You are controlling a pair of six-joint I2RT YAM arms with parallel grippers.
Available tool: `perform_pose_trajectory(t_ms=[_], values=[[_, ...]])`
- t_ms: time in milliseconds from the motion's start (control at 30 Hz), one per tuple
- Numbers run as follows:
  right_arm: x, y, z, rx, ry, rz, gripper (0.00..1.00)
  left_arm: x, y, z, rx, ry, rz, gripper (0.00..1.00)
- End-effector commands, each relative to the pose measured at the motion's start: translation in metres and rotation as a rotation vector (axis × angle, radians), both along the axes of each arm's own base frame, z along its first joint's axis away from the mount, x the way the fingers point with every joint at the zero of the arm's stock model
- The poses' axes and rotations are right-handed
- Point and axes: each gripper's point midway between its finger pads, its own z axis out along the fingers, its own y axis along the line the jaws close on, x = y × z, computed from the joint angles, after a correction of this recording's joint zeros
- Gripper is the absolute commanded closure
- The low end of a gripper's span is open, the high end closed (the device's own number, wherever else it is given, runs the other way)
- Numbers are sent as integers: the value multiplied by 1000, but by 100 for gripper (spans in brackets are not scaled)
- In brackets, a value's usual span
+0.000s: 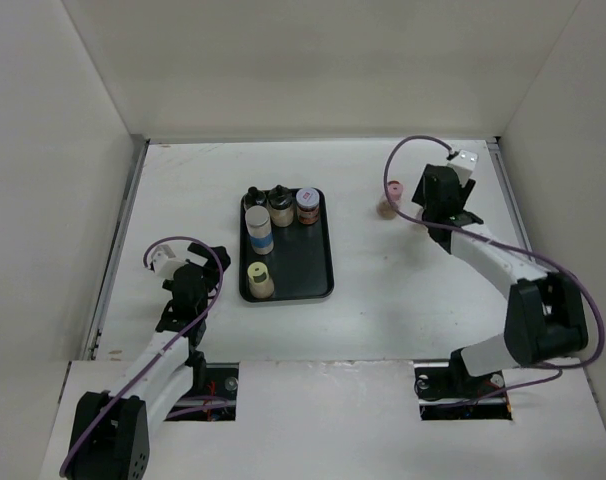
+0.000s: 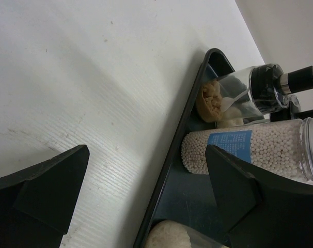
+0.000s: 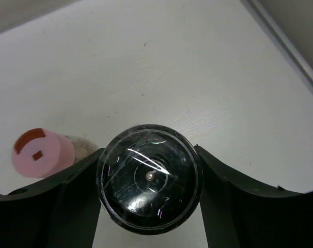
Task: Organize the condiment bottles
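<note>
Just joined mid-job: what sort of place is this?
Probably a robot test cell: white panel walls around a white table, condiment bottles on a black tray, one in the right claw.

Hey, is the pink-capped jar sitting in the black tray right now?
No, the pink-capped jar sits on the bare table, off to the right of the black tray.

The left arm is noted extended a short way from its base, close to the left edge of the table. The left gripper is spread wide, with nothing between its fingers. The right arm is stretched toward the far right corner, wrist pointed downward. The right gripper is pressed against both sides of a black-capped jar.
</note>
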Motion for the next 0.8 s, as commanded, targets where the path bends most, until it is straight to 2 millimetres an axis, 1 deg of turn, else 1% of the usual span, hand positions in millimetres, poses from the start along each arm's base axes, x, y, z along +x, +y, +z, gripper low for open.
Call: perform_pose_trajectory(t_ms=[0, 67, 100, 167, 267, 400, 467, 500, 567, 633, 667, 700, 767], values=[[-9, 15, 99, 38, -283, 10, 43, 7, -2, 16, -3, -59, -6, 0], [-20, 34, 115, 49, -318, 62, 44, 7, -1, 18, -2, -67, 0, 0], [-25, 48, 120, 59, -328, 101, 44, 7, -1, 19, -2, -68, 1, 0], [-32, 82, 123, 94, -335, 187, 44, 7, -1, 17, -1, -62, 0, 0], [-39, 152, 117, 158, -331, 355, 44, 7, -1, 19, -2, -68, 0, 0], [-47, 249, 121, 230, -357, 576, 44, 7, -2, 19, -3, -68, -2, 0], [-51, 287, 121, 245, -360, 649, 44, 6, -1, 20, -3, -76, 1, 0], [-53, 305, 118, 248, -352, 681, 44, 6, 0, 20, 1, -77, 5, 0], [-53, 332, 108, 237, -329, 725, 44, 6, 1, 20, 2, -77, 6, 0], [-49, 352, 95, 220, -309, 747, 44, 5, -1, 20, -1, -75, -4, 0], [-48, 358, 89, 214, -299, 754, 44, 5, -1, 21, -1, -78, -4, 0], [-45, 367, 79, 198, -282, 762, 44, 5, 0, 21, 2, -79, 1, 0], [-42, 377, 66, 173, -261, 768, 43, 5, -1, 19, 5, -73, 0, 0]])
